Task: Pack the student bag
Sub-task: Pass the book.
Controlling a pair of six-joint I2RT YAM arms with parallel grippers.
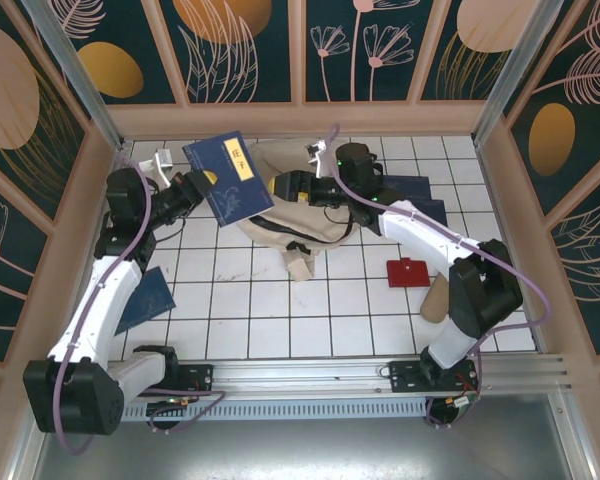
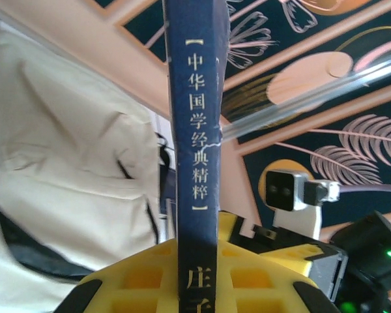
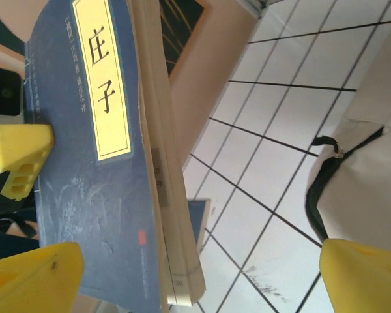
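Navy book (image 1: 228,178), pinched in the left fingers (image 2: 140,283), is held tilted clear of the tabletop (image 1: 280,310) at 10 o'clock. Student bag (image 1: 285,228) lies slumped at 12 o'clock, just beside the book. Right fingers (image 3: 362,274) are spread wide on nothing, over the bag's far edge.

Step, judged: loading the book. Next move needs the right fingers closed on the book. Both arms reach forward, elbows bent.

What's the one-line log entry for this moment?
left gripper: shut on navy book, raised beside student bag | right gripper: open, over student bag | navy book: not yet in student bag
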